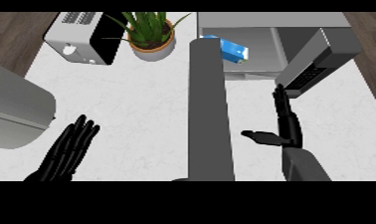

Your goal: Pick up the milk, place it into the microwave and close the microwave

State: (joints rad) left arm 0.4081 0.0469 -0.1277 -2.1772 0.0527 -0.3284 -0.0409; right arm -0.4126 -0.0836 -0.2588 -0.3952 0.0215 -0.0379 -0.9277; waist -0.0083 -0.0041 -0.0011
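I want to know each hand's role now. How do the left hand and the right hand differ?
The left hand lies low at the view's left over bare counter; the right hand reaches up to the microwave's keypad panel. Both are black, fingers straight, holding nothing.

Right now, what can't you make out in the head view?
- Blue and white milk carton: its left part is hidden behind the tall grey panel.
- Grey microwave: cavity partly blocked by that panel.
- Left robot hand: wrist cut off by the lower edge.
- Microwave keypad: too small to read.
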